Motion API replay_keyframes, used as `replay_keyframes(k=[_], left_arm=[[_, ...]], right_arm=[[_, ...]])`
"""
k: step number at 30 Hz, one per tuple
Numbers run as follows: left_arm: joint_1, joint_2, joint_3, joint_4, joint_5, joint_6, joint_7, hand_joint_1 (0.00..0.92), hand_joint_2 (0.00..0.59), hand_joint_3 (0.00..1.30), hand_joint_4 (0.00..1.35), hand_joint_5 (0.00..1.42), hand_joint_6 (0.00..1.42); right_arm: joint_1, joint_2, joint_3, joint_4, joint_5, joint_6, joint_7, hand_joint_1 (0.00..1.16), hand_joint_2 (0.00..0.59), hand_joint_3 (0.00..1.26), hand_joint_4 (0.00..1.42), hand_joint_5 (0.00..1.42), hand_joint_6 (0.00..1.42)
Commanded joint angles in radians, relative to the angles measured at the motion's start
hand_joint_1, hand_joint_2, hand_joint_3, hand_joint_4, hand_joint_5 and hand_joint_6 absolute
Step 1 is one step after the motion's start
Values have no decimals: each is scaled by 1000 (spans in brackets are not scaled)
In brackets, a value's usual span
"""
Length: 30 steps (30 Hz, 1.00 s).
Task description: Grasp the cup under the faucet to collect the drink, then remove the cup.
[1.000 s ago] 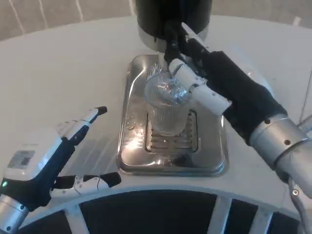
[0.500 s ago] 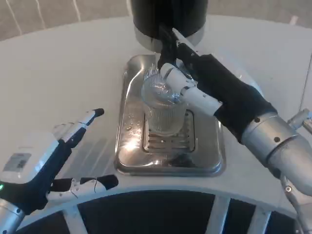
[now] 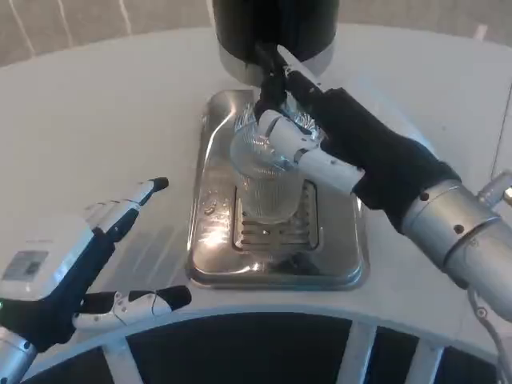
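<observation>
Right hand (image 3: 320, 132): we are reaching over the clear cup (image 3: 264, 172) to the faucet, fingers (image 3: 308, 156) spread. Cup: standing upright on the grate of the steel drip tray (image 3: 340, 260), directly below the faucet (image 3: 268, 68) of the black dispenser (image 3: 276, 28). Whether any drink is in it, we cannot tell. Left hand (image 3: 68, 268): hanging released above the white surface (image 3: 96, 120), well apart from the tray, fingers spread. Step, as we are judging it: working the faucet to fill the cup. Next move calls for leaving the cup upright on the tray under the faucet while the drink runs in.
</observation>
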Motion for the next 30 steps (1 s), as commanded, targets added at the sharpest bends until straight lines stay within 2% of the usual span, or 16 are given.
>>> replay_keyframes(k=[1, 8, 15, 20, 25, 30], left_arm=[[20, 5, 8, -11, -8, 9, -15, 112, 72, 105, 54, 143, 237], [22, 3, 11, -12, -13, 10, -20, 111, 72, 105, 61, 142, 237], [23, -1, 16, -10, -25, 11, -26, 111, 72, 111, 62, 142, 237], [23, -14, 24, -12, -74, 25, -52, 107, 62, 72, 27, 154, 237], [14, -56, 47, -16, -197, 72, -118, 140, 31, 2, 0, 167, 266], [-6, -96, 60, -32, -264, 109, -167, 158, 20, 0, 0, 172, 282]], right_arm=[[-38, -26, 54, -41, -10, -48, 28, 155, 555, 0, 0, 0, 1], [-68, -81, 99, -49, -61, -69, 50, 149, 550, 0, 0, 0, 0], [-78, -109, 117, -57, -86, -72, 86, 143, 542, 0, 0, 0, 0], [-76, -112, 112, -66, -88, -64, 101, 140, 540, 0, 0, 0, 0], [-68, -114, 108, -79, -92, -54, 109, 138, 539, 0, 0, 0, 0], [-61, -113, 110, -90, -102, -47, 116, 135, 539, 0, 0, 0, 0]])
